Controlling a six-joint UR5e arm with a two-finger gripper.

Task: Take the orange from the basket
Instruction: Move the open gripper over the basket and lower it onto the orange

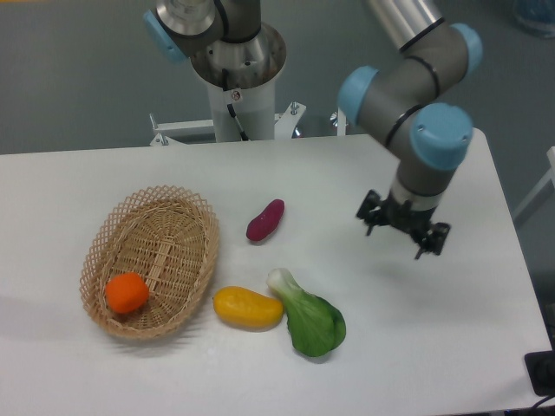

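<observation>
The gripper [404, 227] hangs above the table [347, 173] on the right side, its dark fingers pointing down with daylight between the tips; the jaws stand apart and hold nothing, and nothing touches them. The gap is at its full spread. The arm [408, 95] above it bends down from the upper right, grey with light-blue joint caps. The orange [127, 293] is well apart from the gripper, far to its left and a little nearer the camera, lying inside the basket [178, 212] at the basket's near end, against the woven floor close to the near-left wall. The basket sits flat on the table, its long axis running from far to near, its lattice rim open all round. Between the gripper and the basket lie three other things, all outside the basket. A purple sweet potato [265, 220] lies to the gripper's left at about the same depth, tilted. A yellow fruit [248, 308] lies lower left of the gripper, just beside the basket's near-right rim. A green leafy vegetable [309, 317] lies just right of the yellow fruit, its pale stem touching or nearly touching it, and is the thing nearest the gripper, below and left of it. The arm's base [236, 69] stands behind the table's far edge, up and left of the gripper.
</observation>
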